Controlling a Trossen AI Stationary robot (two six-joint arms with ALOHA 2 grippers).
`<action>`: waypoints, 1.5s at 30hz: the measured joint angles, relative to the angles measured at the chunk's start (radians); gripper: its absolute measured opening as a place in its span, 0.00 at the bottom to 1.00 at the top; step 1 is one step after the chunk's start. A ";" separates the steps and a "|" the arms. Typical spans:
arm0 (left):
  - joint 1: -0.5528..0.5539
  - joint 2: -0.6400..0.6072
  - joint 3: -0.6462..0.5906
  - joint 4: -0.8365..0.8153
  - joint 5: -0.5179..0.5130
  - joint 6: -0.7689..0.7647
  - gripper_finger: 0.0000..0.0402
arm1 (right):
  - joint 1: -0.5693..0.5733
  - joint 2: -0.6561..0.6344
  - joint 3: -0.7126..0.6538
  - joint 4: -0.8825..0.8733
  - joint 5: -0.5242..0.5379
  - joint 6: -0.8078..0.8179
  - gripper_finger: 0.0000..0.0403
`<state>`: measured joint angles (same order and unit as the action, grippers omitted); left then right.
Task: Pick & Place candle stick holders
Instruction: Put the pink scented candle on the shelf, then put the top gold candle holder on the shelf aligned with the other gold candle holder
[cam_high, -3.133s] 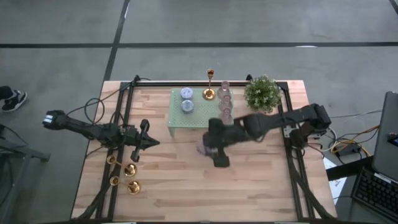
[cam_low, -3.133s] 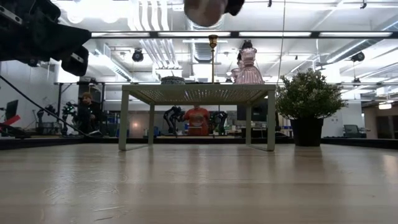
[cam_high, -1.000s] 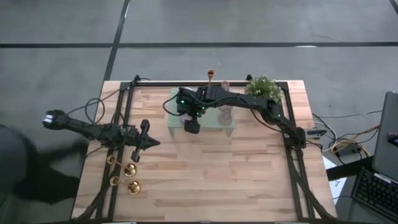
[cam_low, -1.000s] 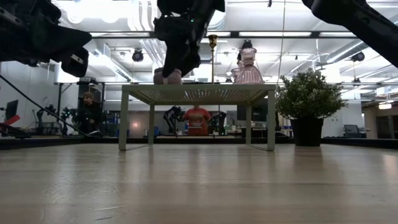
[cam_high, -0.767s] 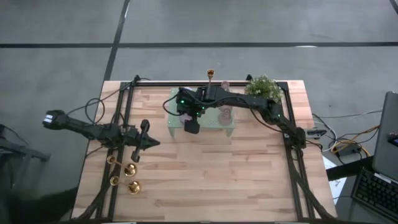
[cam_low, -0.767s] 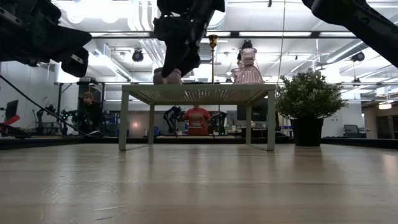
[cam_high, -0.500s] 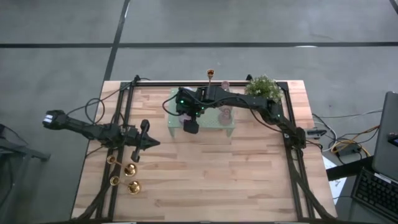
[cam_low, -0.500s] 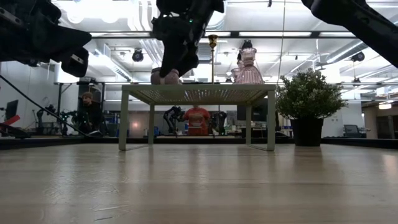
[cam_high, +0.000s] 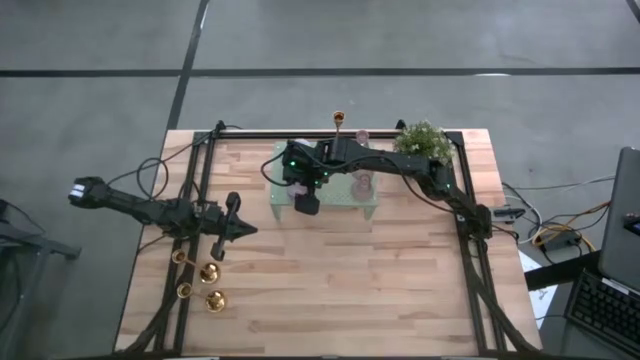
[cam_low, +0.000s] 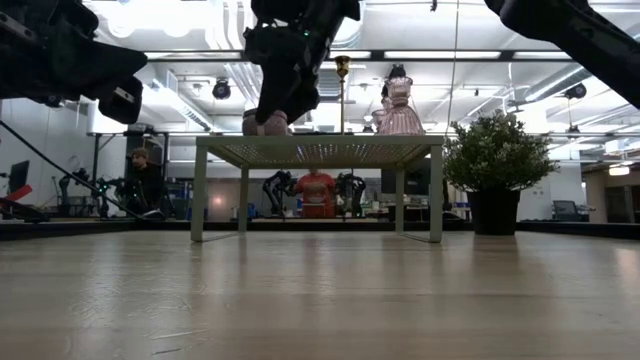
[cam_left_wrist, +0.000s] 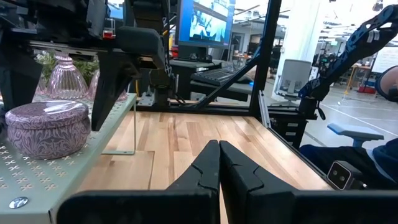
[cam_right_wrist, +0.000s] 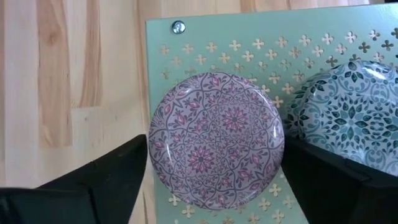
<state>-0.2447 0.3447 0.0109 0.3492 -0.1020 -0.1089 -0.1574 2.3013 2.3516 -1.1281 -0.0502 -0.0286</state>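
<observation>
Several gold candle stick holders (cam_high: 208, 272) stand on their bases at the table's near left. One tall gold holder (cam_low: 342, 90) stands at the far side of the green shelf (cam_high: 345, 200). My left gripper (cam_high: 243, 230) is shut and empty above the table, just beyond the gold holders; it also shows in the left wrist view (cam_left_wrist: 219, 163). My right gripper (cam_right_wrist: 216, 186) is over the shelf's near-left part, its fingers on either side of a lilac candle (cam_right_wrist: 216, 140), which sits on the shelf. My right gripper has the lilac candle's round side wall (cam_right_wrist: 152, 155) between its two fingers, one finger (cam_right_wrist: 118, 171) on each opposite side. The fingers come from above, pointing down. The candle stands upright with its bottom on the shelf (cam_left_wrist: 46, 127).
A blue patterned candle (cam_right_wrist: 348, 118) sits right beside the lilac one. Pink glass holders (cam_high: 362, 180) stand on the shelf's right part. A potted plant (cam_high: 420, 145) stands at the table's far right. Bare wood lies in the middle and near right.
About three seconds ago my right gripper held the lilac candle above the table's middle. It has carried it toward the far-left and set it on the shelf's near-left part. In the last second it has stayed almost still there.
</observation>
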 joint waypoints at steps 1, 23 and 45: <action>0.000 0.000 0.000 0.000 0.000 0.000 0.01 | 0.000 0.000 0.003 -0.007 0.000 -0.003 0.89; 0.000 0.000 0.000 -0.001 0.000 0.000 0.01 | 0.069 -0.111 0.001 -0.195 -0.070 0.006 0.67; 0.000 0.000 0.000 -0.008 0.000 0.000 0.01 | 0.367 -0.195 -0.241 -0.024 -0.105 0.082 0.02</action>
<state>-0.2446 0.3447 0.0109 0.3413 -0.1023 -0.1089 0.2094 2.1064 2.1102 -1.1520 -0.1551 0.0533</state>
